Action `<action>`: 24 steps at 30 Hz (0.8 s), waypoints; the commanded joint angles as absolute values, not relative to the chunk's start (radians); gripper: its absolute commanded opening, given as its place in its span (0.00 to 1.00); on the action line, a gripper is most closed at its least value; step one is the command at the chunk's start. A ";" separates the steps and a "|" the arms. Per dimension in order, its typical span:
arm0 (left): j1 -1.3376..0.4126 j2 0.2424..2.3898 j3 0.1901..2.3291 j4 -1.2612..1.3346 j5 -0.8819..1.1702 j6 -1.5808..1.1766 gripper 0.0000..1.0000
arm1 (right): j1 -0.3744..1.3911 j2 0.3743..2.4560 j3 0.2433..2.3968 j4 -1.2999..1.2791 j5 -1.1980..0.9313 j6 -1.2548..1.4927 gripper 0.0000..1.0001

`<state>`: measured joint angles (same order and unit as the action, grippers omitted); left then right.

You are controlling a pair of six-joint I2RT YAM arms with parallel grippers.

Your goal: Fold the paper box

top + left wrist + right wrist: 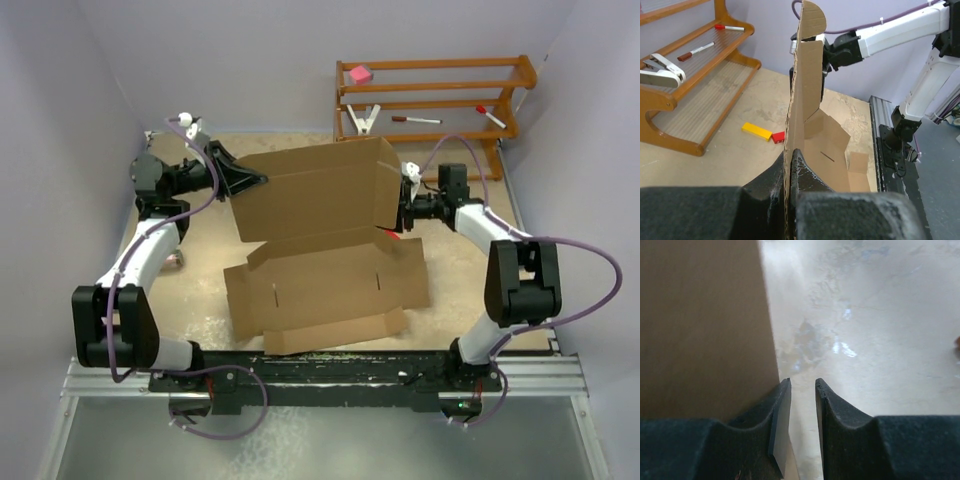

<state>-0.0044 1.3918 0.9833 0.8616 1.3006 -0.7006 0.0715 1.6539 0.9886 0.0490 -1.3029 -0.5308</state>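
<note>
The paper box (330, 285) is a brown cardboard cut-out lying flat in the middle of the table, with its large rear panel (310, 190) lifted upright. My left gripper (247, 182) is shut on the left edge of that raised panel. In the left wrist view its two fingers pinch the cardboard edge (788, 165), and the panel (807, 90) runs away from the camera. My right gripper (401, 212) is at the panel's right end flap. In the right wrist view its jaws (803, 385) stand a little open with nothing between them, and the cardboard (700, 325) lies just outside the left finger.
A wooden rack (430, 95) stands at the back right with a pink block (360, 73), a white clamp (362, 118) and markers (415, 120). A yellow block (756, 131) and a red block (778, 136) lie on the table behind the raised panel.
</note>
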 commanded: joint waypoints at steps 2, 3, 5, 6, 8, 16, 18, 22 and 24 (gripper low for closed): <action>0.004 1.402 1.015 1.015 1.312 -0.770 0.04 | 0.074 1.748 1.203 -0.670 -1.406 -0.540 0.32; 0.006 1.403 1.015 1.015 1.312 -0.769 0.04 | 0.072 1.777 1.248 -0.811 -1.409 -0.540 0.32; 0.010 1.403 1.016 1.018 1.310 -0.769 0.04 | 0.057 1.848 1.329 -1.070 -1.428 -0.540 0.32; 0.012 1.405 1.017 1.021 1.307 -0.769 0.04 | 0.040 1.883 1.365 -1.188 -1.441 -0.540 0.32; 0.018 1.410 1.026 1.027 1.304 -0.774 0.04 | 0.002 1.942 1.416 -1.294 -1.466 -0.540 0.32; 0.023 1.462 1.067 1.123 1.290 -0.835 0.04 | -0.100 1.966 1.505 -1.298 -1.481 -0.540 0.32; 0.023 1.470 1.069 1.152 1.289 -0.859 0.04 | -0.113 1.964 1.534 -1.267 -1.454 -0.540 0.32; 0.023 1.469 1.062 1.157 1.278 -0.863 0.04 | -0.120 1.791 1.359 -0.495 -1.142 -0.540 0.32; 0.023 1.465 1.058 1.157 1.272 -0.860 0.04 | -0.120 1.651 1.209 -0.128 -1.011 -0.540 0.32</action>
